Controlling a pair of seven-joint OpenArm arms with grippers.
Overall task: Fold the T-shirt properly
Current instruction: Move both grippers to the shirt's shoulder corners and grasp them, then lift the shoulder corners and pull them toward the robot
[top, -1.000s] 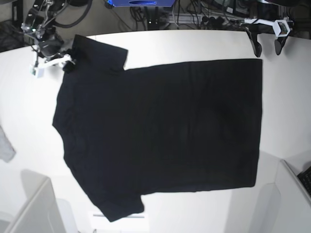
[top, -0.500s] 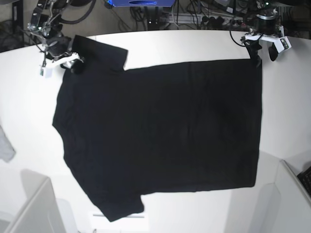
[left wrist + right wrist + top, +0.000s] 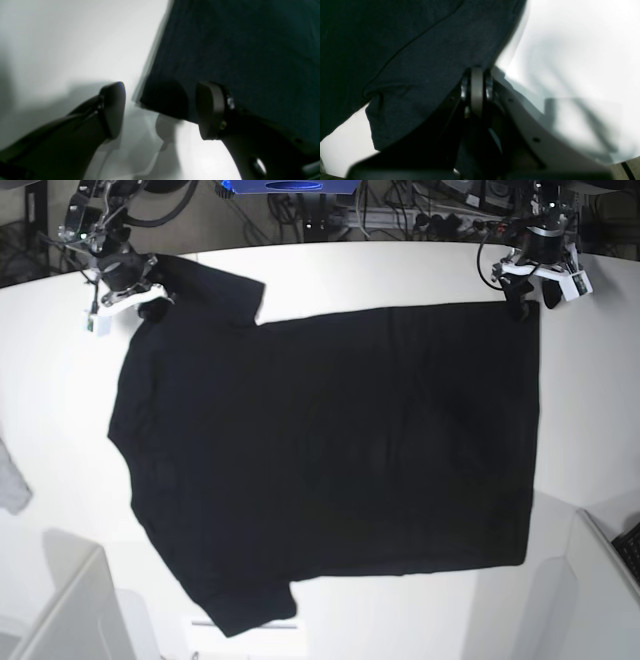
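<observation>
White table | T-shirt flat (no writing) | left gripper agape | right gripper pinching sleeve

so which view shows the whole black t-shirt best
The base view: the black short-sleeved cloth T-shirt lies spread flat on the white table, both sleeves visible. The left wrist view shows only one corner between open fingers; the right wrist view shows a bunched fold.

Left gripper with matte black rounded finger pads, small brass-coloured screw, right gripper black with pale grey pad edge, white wrist housings, black cables
</observation>
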